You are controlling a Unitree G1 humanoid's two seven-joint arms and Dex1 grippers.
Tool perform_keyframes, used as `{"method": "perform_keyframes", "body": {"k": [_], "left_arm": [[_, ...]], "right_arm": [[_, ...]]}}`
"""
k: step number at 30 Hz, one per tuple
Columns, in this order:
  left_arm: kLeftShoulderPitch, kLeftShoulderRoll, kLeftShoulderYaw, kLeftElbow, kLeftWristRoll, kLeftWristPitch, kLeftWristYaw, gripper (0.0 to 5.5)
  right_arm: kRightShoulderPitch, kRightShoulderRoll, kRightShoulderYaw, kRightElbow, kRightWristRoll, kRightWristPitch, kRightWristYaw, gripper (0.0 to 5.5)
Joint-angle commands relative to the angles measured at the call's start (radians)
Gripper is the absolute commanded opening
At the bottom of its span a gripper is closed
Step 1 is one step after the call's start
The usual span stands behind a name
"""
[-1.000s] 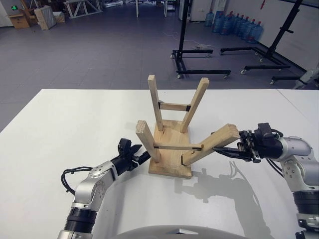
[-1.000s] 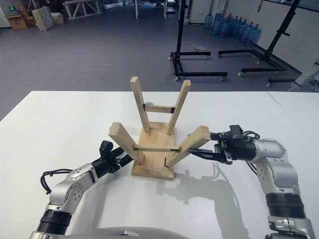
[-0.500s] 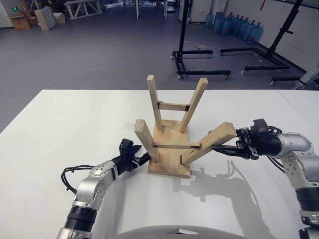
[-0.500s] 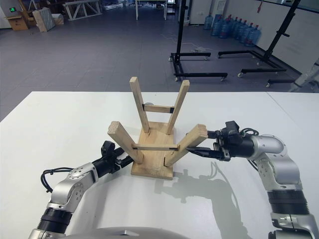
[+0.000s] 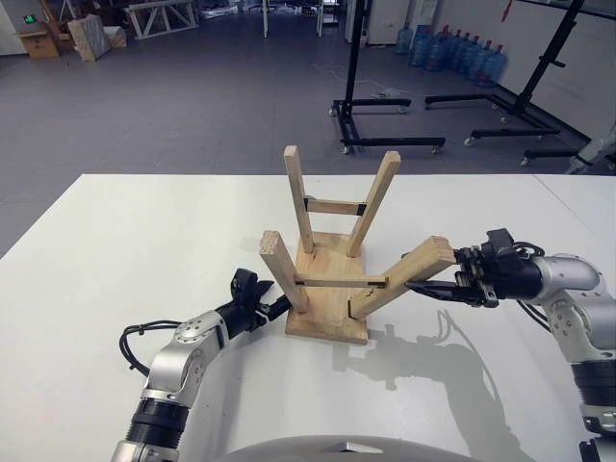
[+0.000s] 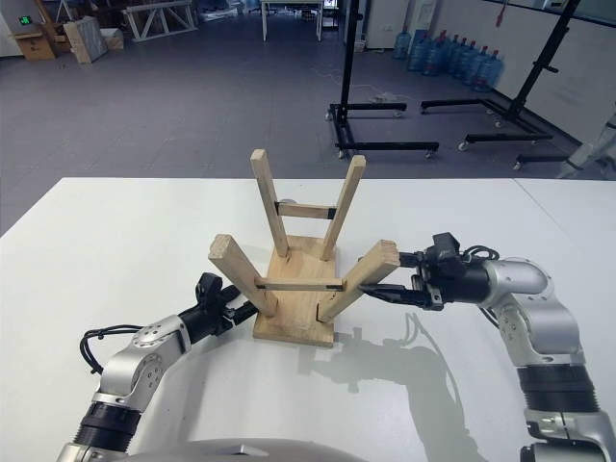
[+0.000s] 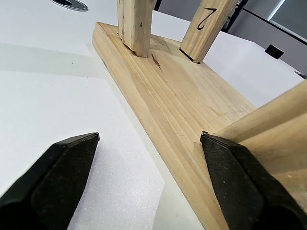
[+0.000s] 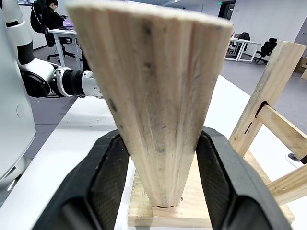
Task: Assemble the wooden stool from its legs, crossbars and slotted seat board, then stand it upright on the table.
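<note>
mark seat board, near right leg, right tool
seat board (image 5: 327, 313), left eye view, bare upturned face
near right leg (image 5: 404, 275), left eye view, mid-length
right tool (image 5: 431, 272), left eye view, between fingertips on the leg

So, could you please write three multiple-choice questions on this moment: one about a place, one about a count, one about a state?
1. Where is the seat board? A) flat on the table, legs pointing up B) lifted in the air C) leaning on its edge
2. How many legs stand in the board? A) two B) three C) four
3. What is the right tool doing? A) open, off to the side B) shut on the near right leg C) resting flat on the table

1 A: the board lies on the white top. 2 C: two pairs rise, each joined by a crossbar. 3 B: its fingers press both sides of that leg.
</note>
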Motion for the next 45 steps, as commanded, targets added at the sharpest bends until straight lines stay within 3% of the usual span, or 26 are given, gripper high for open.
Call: {"method": "perform_keyframes", "body": {"k": [1, 14, 26, 27, 36, 45], "left_arm": [[-0.001, -0.017, -0.047, 0.031, 0.012, 0.01, -0.025, 3.89], [-0.003, -0.018, -0.066, 0.048, 0.024, -0.003, -0.024, 3.89], [0.006, -0.006, -0.056, 0.019, 0.015, 0.018, -0.018, 3.89], [0.008, -0.006, -0.057, 0.016, 0.014, 0.021, -0.018, 3.89], [0.02, -0.008, -0.056, -0.007, 0.008, 0.035, -0.006, 3.89], [0.019, -0.004, -0.05, -0.048, 0.004, 0.034, -0.002, 3.89]], "right_arm": [[0.004, -0.001, 0.078, -0.004, -0.063, 0.044, -0.013, 2.03], [-0.034, -0.013, 0.248, 0.02, -0.143, 0.084, -0.053, 2.03], [0.016, 0.047, 0.169, 0.042, -0.094, -0.08, -0.051, 2.03], [0.017, 0.044, 0.169, 0.043, -0.096, -0.081, -0.052, 2.43], [0.018, 0.038, 0.117, 0.075, -0.139, -0.116, -0.071, 4.02], [0.083, 0.012, 0.033, 0.0, -0.074, -0.041, -0.082, 4.02]]}}
